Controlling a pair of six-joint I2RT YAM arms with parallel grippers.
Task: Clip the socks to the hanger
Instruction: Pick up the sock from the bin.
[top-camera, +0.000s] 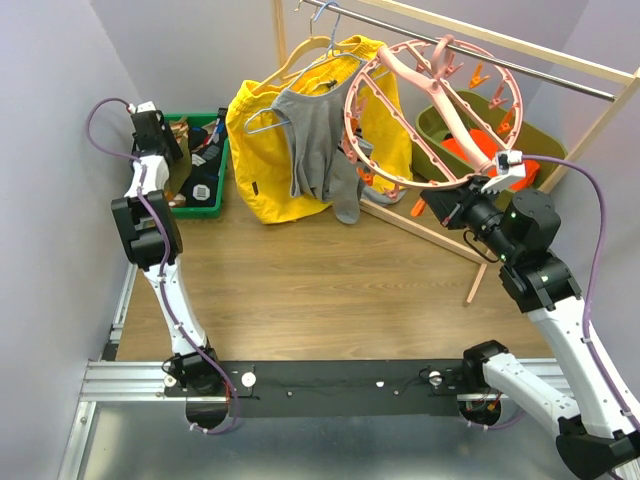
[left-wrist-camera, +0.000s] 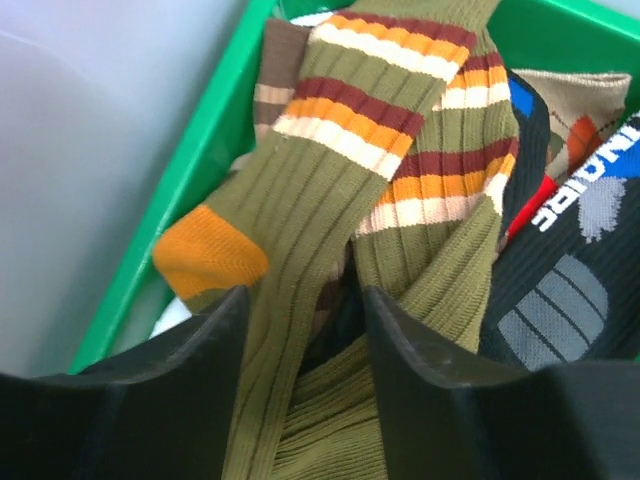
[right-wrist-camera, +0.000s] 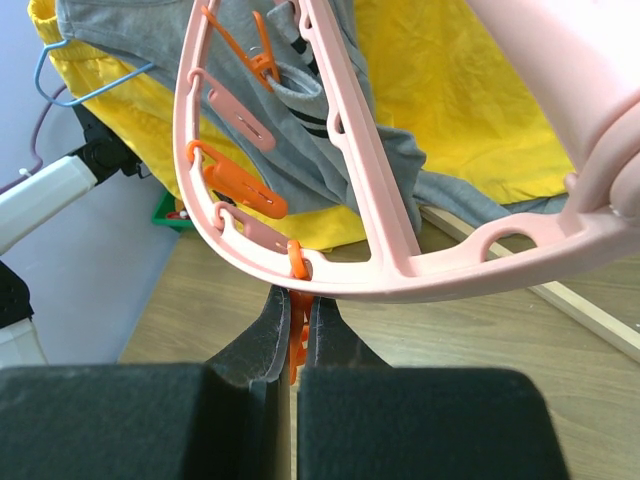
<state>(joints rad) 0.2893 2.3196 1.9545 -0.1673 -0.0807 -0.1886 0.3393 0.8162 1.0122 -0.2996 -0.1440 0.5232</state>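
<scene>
Spanning the whole top view, a wooden bench (top-camera: 300, 280) is seen from above, with two arms bolted at its near edge. Across the back a metal rail (top-camera: 540, 72) is carried on a wooden frame, and a yellow jacket (top-camera: 260, 150) and a grey shirt (top-camera: 315, 140) are hung from it on thin hangers. Just to their right the hanger (top-camera: 440, 105), a large round pink ring with spokes and small pink and orange clips along its rim, is hooked on the same rail and tilted toward the right arm. In the far left corner a green bin (top-camera: 200, 210) is set on the bench, and other socks are heaped in it; a grey one is already clipped to the hanger. In the left wrist view the olive socks (left-wrist-camera: 330, 190), with striped cuffs and an orange heel, are laid across the bin, and a black-grey sock (left-wrist-camera: 570, 290) is seen beside them. The left gripper (left-wrist-camera: 305, 300) is positioned in the bin with its fingers held apart, one on either side of a fold of olive sock, not pinched onto it. The right gripper (right-wrist-camera: 293, 310) is positioned at the ring's lower rim, its fingers closed on the tail of an orange clip (right-wrist-camera: 296, 300). The step in hand is judged to be the pickup of a further sock while a clip is held ready. Next, the left fingers would need to be closed on the olive sock, and the sock carried across to that clip.
</scene>
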